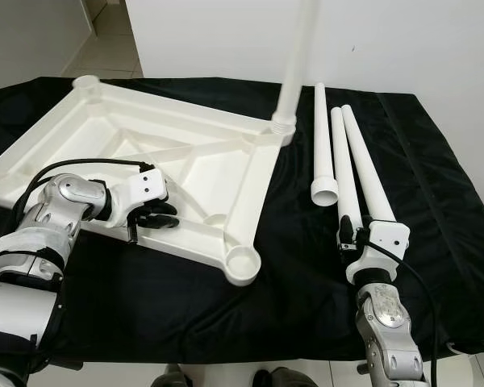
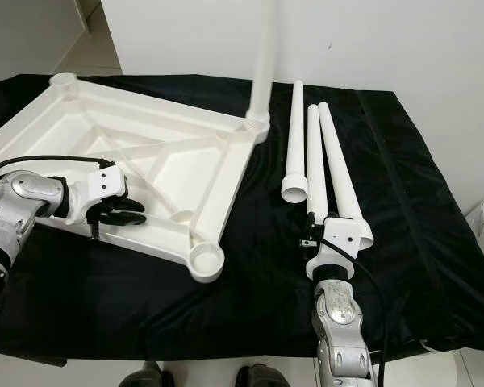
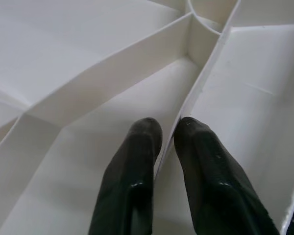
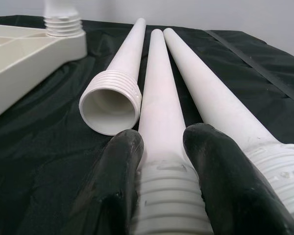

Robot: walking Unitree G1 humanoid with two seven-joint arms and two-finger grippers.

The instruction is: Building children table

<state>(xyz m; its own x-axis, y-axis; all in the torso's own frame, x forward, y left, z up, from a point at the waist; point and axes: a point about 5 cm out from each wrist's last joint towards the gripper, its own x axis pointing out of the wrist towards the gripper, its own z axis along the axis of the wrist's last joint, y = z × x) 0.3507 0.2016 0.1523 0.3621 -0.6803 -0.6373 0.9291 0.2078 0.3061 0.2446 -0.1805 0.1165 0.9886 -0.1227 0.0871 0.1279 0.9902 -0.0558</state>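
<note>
A white tabletop [image 1: 145,153] lies upside down on a black cloth [image 1: 306,266], ribbed underside up, with one leg [image 1: 294,64] standing upright, screwed into the far corner socket nearest the loose legs. The left arm [image 1: 40,234] reaches in from the robot's left, bent at the elbow with the forearm running across toward the middle, and the left gripper [image 3: 166,142] sits on the near side of the tabletop. In the left wrist view its two black fingers [image 3: 137,166] straddle a thin rib [image 3: 201,78], one on each side, closed on it. To the right of the tabletop, three loose legs lie side by side on the cloth, pointing away from the robot: the left leg [image 4: 120,63] with its open threaded end toward the robot, the middle leg [image 4: 159,93], and the right leg [image 4: 206,93]. The right arm [image 1: 383,322] stretches straight forward from the near edge, low over the cloth, and the right gripper [image 4: 161,147] has its fingers clamped on either side of the middle leg at the threaded end.
</note>
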